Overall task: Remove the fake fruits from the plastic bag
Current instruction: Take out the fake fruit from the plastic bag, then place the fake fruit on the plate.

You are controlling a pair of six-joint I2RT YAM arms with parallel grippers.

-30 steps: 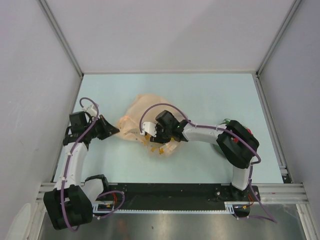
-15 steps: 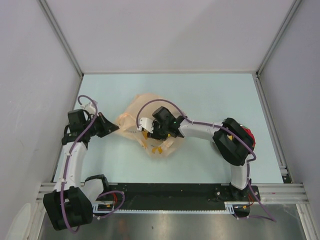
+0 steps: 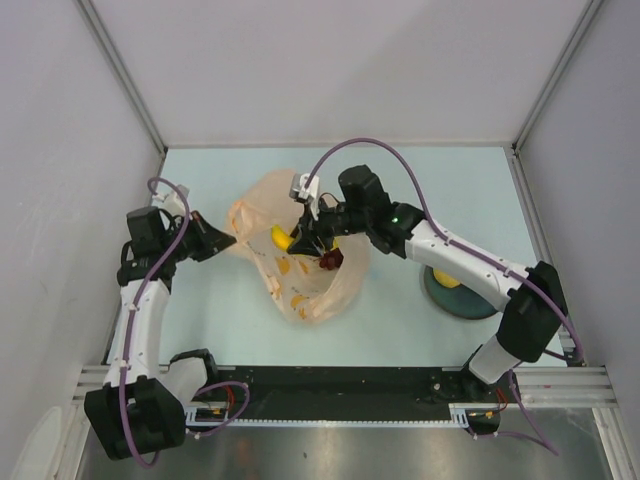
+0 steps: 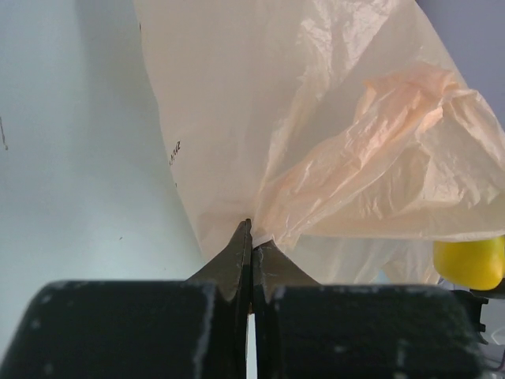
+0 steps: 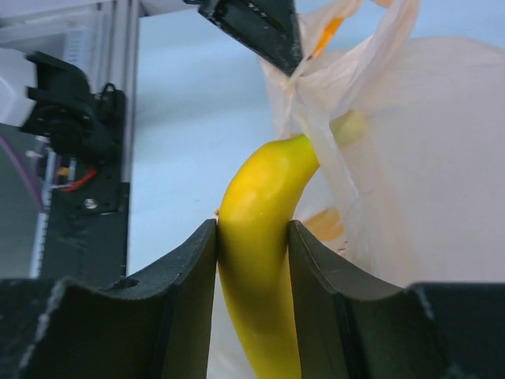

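- The banana sat at the mouth of the bag, pinched around its middle by the right gripper. Its far end was under a fold of the thin film. I reckoned that fold could cling and ride up with the fruit.
- The banana was smooth and curved, and held only across its narrow waist. It looked liable to swivel or squirt out between the fingers if the film tugged at it.
- A red piece lay among the crinkles just beside it. I could not tell whether it was inside or on top. A jerk on the bag might have rolled it loose.
- The left gripper was clamped tight on a pinch of the bag's edge, pulling it taut. Such a thin hold could slip or tear under a hard pull.
- The plate, with a yellow fruit on it, stood well apart to the right, so a long carry gave the banana time to drop.
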